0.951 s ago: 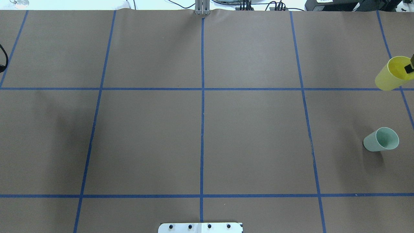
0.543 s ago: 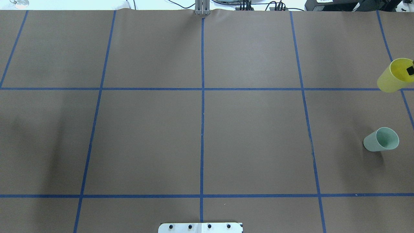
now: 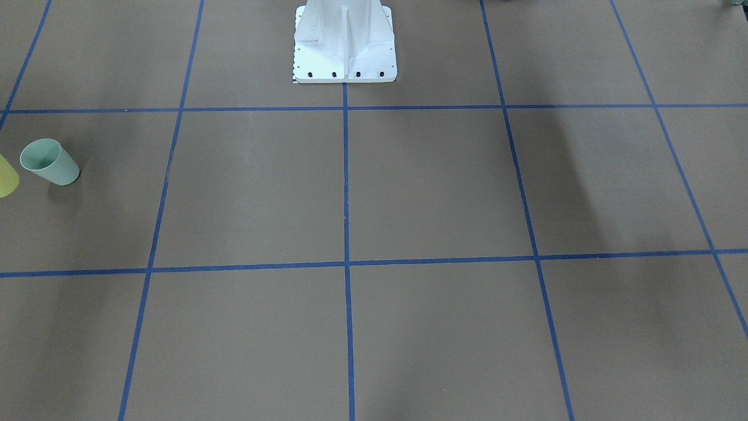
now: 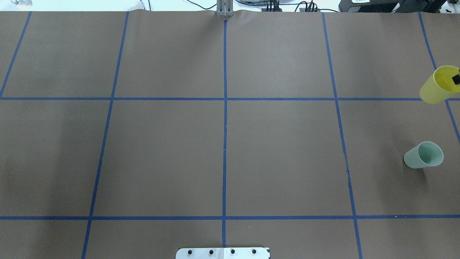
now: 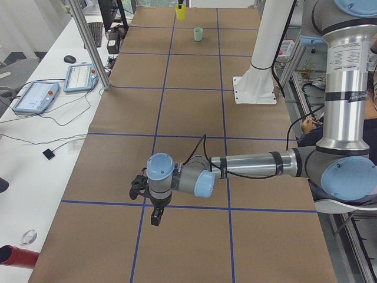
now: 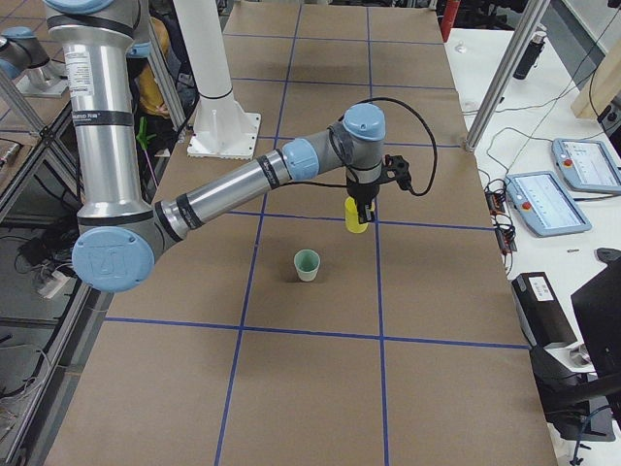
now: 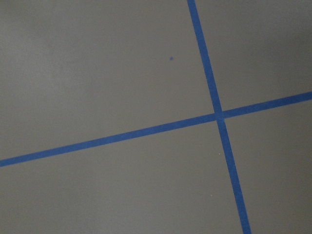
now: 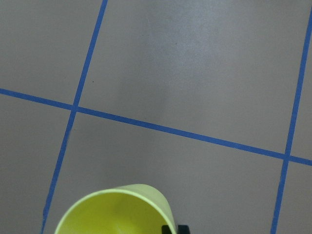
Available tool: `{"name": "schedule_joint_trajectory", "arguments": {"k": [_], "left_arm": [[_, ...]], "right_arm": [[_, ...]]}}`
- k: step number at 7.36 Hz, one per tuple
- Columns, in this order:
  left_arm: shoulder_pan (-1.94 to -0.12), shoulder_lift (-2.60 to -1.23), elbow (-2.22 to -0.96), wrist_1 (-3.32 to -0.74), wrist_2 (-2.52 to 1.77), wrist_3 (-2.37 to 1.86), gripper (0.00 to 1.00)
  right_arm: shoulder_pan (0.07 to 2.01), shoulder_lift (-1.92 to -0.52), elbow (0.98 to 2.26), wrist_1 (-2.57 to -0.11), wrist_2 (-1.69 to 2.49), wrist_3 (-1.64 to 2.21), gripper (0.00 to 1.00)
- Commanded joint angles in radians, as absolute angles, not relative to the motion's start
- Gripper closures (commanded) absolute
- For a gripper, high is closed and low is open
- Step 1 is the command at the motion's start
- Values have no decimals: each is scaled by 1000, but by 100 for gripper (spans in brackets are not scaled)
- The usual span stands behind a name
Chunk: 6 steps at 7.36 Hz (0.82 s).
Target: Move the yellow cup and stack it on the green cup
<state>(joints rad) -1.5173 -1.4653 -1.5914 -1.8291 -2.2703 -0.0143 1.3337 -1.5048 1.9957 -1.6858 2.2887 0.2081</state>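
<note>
Two tapered cups sit toward the right edge of the surface [image 4: 280, 151]. The yellow cup [image 4: 438, 86] is gripped at its rim by the right hand [image 6: 356, 212], with one finger [image 4: 455, 79] showing dark inside the mouth and the wall pinched between the pair. It appears to hang clear of the surface, by a tape crossing [image 8: 74, 108] close to the right edge and farther from the robot's edge than its target. The green cup [image 4: 423, 155] stands free on the surface, apart from the yellow one, with nothing touching it. Orientation: both cups are mouth-up with the narrow base down, so each long axis runs roughly vertical; the slant seen from overhead is probably perspective at the view's margin. Step in hand, as judged: carrying the yellow cup to a point above the green one. To do it well, the yellow base should be centred over the green mouth before any descent. The axis should be kept plumb so the tapers meet evenly, and the lowering made straight and slow, since a skewed entry could tip the light, unheld green cup. Because the grip is on the rim, release should probably come before the outer finger reaches the green rim. The left hand [image 5: 154, 219] hovers over the surface's left end, well apart from both cups; whether it is released or clenched cannot be told.
</note>
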Motion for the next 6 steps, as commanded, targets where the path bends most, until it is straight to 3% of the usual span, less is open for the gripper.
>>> {"name": "schedule_joint_trajectory", "arguments": {"k": [1, 3, 6], "left_arm": [[-1519, -1398, -1762, -1679, -2298, -40, 0], [-1517, -1397, -1767, -1671, -2299, -40, 0], [-1516, -1399, -1767, -1678, -2299, -40, 0]], "right_arm": [[1335, -1511, 1997, -1687, 2293, 221, 100], [1333, -1569, 2015, -1687, 2324, 218, 100], [1332, -1791, 2098, -1592, 2350, 224, 100]]}}
